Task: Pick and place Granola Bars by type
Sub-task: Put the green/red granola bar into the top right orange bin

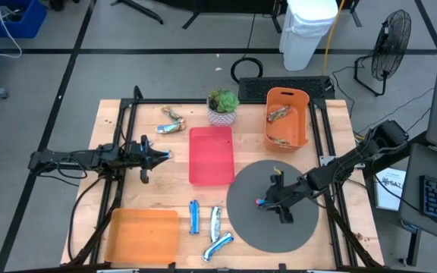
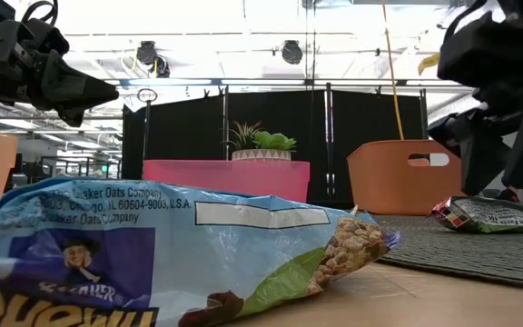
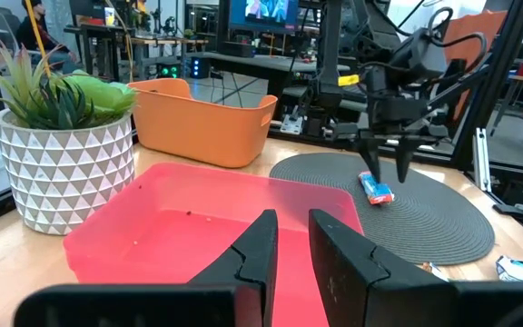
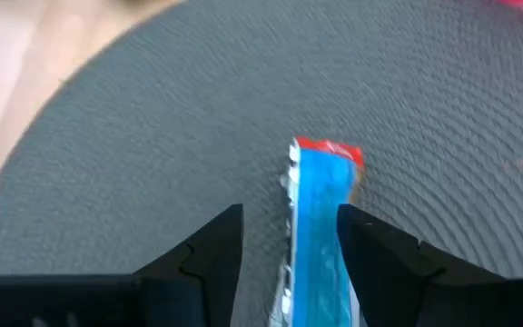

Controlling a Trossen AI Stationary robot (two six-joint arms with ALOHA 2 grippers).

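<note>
Grey floor carried dark tape lines. White bin and black fan stood beyond table. Black partition closed background; ceiling lights glowed overhead. Blue crate sat at corner.

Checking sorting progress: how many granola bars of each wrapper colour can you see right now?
Blue-and-white bars: 5
Brown/tan bars: 4, as far as the high view shows
Total: 9
</note>
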